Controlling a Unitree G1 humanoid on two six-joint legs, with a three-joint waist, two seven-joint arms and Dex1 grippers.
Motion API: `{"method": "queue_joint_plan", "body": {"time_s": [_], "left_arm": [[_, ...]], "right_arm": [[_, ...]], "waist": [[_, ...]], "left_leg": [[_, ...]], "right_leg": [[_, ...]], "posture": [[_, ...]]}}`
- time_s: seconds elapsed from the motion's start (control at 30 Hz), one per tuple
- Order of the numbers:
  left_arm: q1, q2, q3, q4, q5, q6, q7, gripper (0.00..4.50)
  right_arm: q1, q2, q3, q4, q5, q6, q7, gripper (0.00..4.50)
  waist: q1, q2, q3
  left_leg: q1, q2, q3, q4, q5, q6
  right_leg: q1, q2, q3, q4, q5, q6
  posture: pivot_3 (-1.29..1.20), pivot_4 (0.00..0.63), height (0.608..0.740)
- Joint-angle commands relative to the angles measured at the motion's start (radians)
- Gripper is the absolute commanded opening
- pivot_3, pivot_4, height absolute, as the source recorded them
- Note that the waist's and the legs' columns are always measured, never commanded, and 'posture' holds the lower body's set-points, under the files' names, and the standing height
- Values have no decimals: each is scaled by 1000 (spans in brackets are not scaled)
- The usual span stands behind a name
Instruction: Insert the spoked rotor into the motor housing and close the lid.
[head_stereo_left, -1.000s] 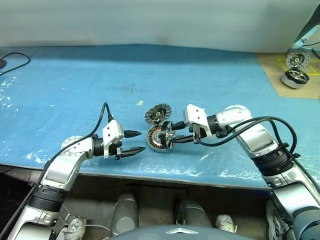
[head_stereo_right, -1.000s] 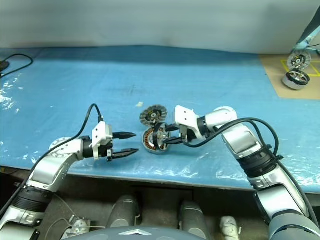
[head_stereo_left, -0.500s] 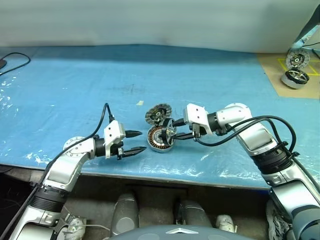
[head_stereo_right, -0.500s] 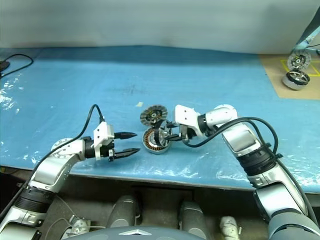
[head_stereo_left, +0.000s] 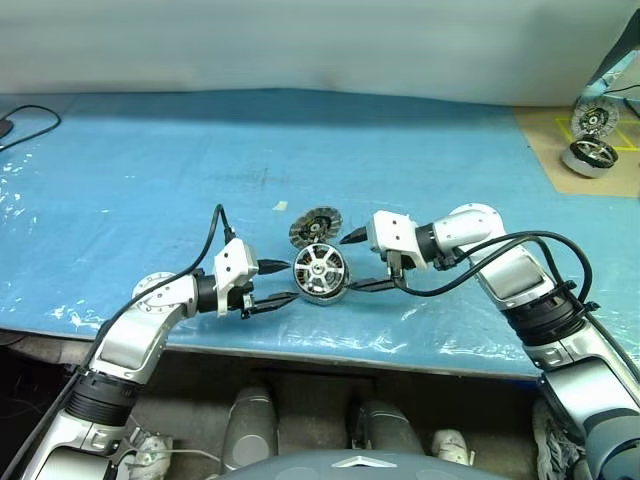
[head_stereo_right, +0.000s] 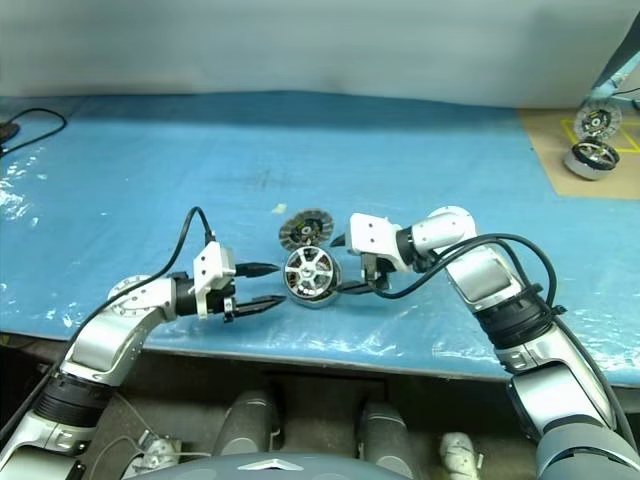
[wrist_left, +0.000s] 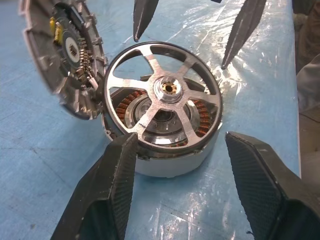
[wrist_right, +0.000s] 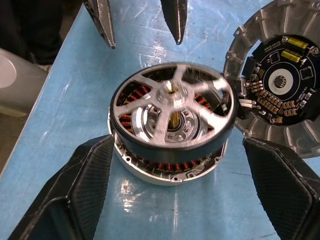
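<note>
We note the spoked rotor (head_stereo_left: 320, 271) now sits on top of the motor housing (wrist_left: 175, 161), near the front edge of the blue table (head_stereo_left: 150, 160). It looks tilted rather than fully seated: in the right wrist view copper windings show below its rim on one side. The wheel's axle points upward, roughly in line with the cup.

The lid (head_stereo_left: 311, 226) stands propped open on its hinge just behind the housing, circuit face toward the rotor. We judge that closing it calls for a push from behind, toward the robot.

The right gripper (head_stereo_left: 352, 262) is on the rotor's right, fingers spread wide, one tip up beside the lid and one low beside the housing. It holds nothing and touches neither part that we can see (the rotor appears blurred in its wrist view, so it may not have settled).

The left gripper (head_stereo_left: 278, 282) is on the rotor's left, pointing at it, moderately spread and empty, tips close to the rim but apart.

Both are about equally near. The right one's upper finger lies closer to the lid.
</note>
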Motion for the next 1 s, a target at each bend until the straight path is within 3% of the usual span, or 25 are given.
{"method": "queue_joint_plan", "body": {"time_s": [0.03,0.27,0.3,0.43,0.63,1.0], "left_arm": [[-12,6,11,-66,-17,22,11,2931],[-20,5,15,-81,-23,47,14,2931],[-23,5,16,-79,-24,48,13,2931],[-35,4,24,-70,-29,54,16,2931],[-57,-5,84,-39,-44,56,60,2931],[-22,7,127,46,-25,-17,61,2931]], "right_arm": [[-22,5,-21,-34,34,26,17,4144],[-40,43,-73,-47,106,107,-6,4144],[-43,51,-81,-48,118,118,-10,3975],[-37,84,-97,-42,146,145,-41,3012],[-15,173,-85,-8,143,221,-143,1014],[2,258,-35,116,144,351,-168,1014]], "waist": [[0,0,0],[-1,0,0],[-1,0,0],[-1,0,0],[-3,0,0],[-15,0,0]], "left_leg": [[0,0,0,0,0,0],[0,0,0,0,0,0],[0,0,0,0,0,0],[0,0,0,0,0,0],[0,0,0,0,0,0],[-2,0,0,0,0,0]], "right_leg": [[0,0,0,0,0,0],[0,0,0,0,0,0],[0,0,0,0,0,0],[0,0,0,0,0,0],[0,0,0,1,0,0],[-2,0,0,1,0,0]], "posture": [[0,150,740],[0,150,740],[0,150,740],[0,150,740],[0,150,740],[0,150,740]]}}
